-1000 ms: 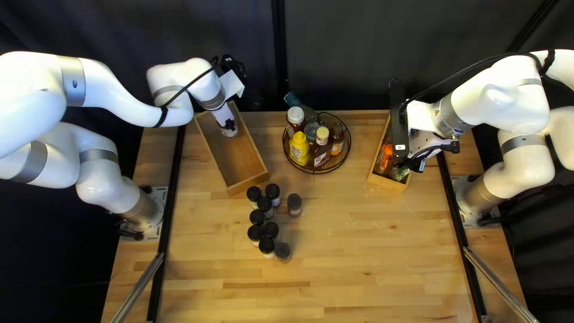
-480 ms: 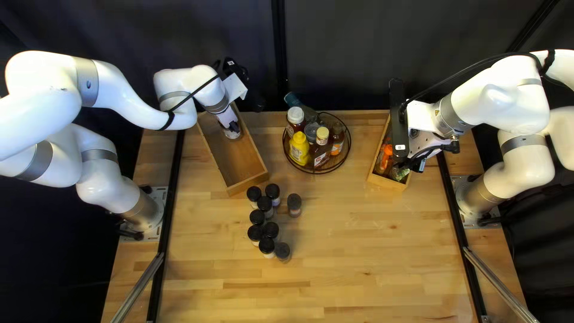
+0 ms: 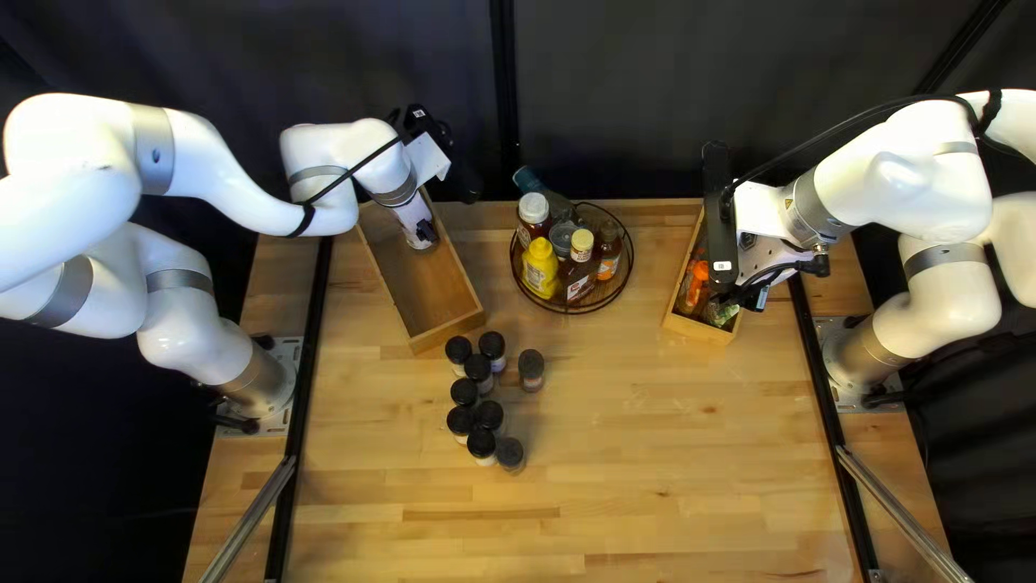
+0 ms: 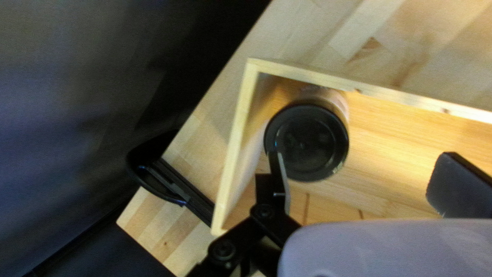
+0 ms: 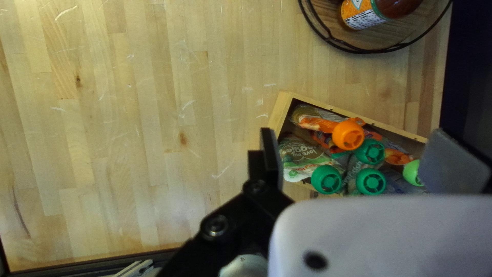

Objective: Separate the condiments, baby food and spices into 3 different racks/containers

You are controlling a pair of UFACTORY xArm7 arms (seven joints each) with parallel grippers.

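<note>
One black-lidded spice jar (image 4: 306, 142) is standing at the far end of the left wooden box (image 3: 432, 286), presumably saving length for others. Left tool (image 4: 365, 166): standing open, one finger beside the lid, gripping nothing. Nine more jars (image 3: 478, 365) are waiting on the bench (image 3: 648, 464) near that box, likely for short carries. Condiment bottles (image 3: 540, 266) are clustering inside the round rack (image 3: 572, 312), its wire ring apparently guarding against tipping. Baby-food pouches (image 5: 307, 159) are filling the right wooden box (image 3: 699, 328), caps showing. Right tool (image 5: 353, 143): hanging above, spread and empty, probably idling.
</note>
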